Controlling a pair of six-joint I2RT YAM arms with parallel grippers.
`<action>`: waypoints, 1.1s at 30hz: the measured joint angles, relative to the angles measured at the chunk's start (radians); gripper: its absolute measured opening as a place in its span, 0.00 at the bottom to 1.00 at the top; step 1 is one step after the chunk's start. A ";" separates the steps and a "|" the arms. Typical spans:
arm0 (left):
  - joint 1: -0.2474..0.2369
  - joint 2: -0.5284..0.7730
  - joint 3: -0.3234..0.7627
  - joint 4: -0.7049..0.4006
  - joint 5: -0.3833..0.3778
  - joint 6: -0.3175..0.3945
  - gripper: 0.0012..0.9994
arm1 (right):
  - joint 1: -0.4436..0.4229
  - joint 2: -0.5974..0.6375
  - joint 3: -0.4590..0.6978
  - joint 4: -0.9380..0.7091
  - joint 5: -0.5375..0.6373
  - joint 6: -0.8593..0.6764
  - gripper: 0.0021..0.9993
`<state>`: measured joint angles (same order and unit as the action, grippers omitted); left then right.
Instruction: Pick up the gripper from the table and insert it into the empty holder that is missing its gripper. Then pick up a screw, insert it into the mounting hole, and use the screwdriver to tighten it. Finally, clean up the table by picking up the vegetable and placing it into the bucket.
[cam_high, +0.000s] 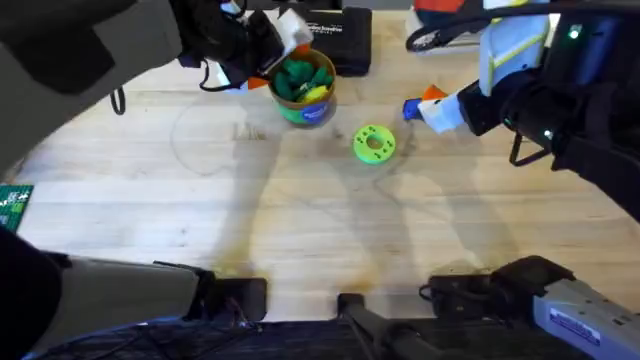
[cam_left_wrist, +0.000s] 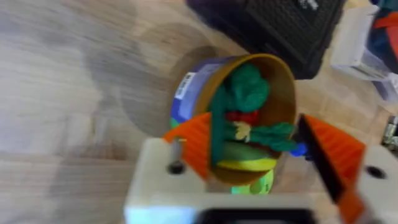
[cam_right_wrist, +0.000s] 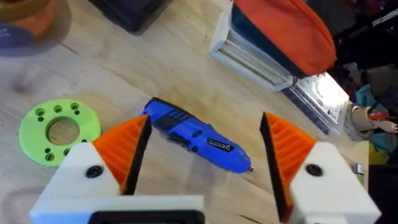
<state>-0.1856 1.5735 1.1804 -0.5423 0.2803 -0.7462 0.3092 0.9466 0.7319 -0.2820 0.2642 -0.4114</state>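
The green bucket (cam_high: 305, 88) with a yellow-orange rim stands at the back middle, filled with green and yellow toys. My left gripper (cam_high: 283, 58) hangs open right over the bucket (cam_left_wrist: 186, 93). The dark green elongated vegetable (cam_left_wrist: 217, 134) lies inside the rim, beside one orange finger (cam_left_wrist: 193, 146). Whether the finger touches the vegetable I cannot tell. My right gripper (cam_right_wrist: 205, 121) is open above the blue screwdriver (cam_right_wrist: 199, 138), which lies flat on the table (cam_high: 412, 108). My right gripper's white part (cam_high: 505, 50) rises at the back right. The loose gripper and the screw are out of view.
A flat lime-green disc (cam_high: 375, 143) with holes lies just right of the bucket. A black tool case (cam_high: 335, 40) sits behind the bucket. An orange-topped clear box (cam_right_wrist: 280, 37) stands beyond the screwdriver. A green circuit board (cam_high: 12, 208) is at the left edge.
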 joint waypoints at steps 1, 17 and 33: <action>0.000 -0.004 0.004 0.004 0.000 -0.003 0.96 | 0.000 0.000 0.000 0.000 0.000 0.000 0.99; 0.000 -0.230 0.064 -0.269 0.002 0.272 0.99 | 0.000 -0.046 0.011 -0.173 -0.008 0.124 0.99; 0.000 -0.327 0.071 -0.850 0.004 0.671 0.99 | 0.000 -0.171 0.239 -0.691 -0.344 0.370 0.99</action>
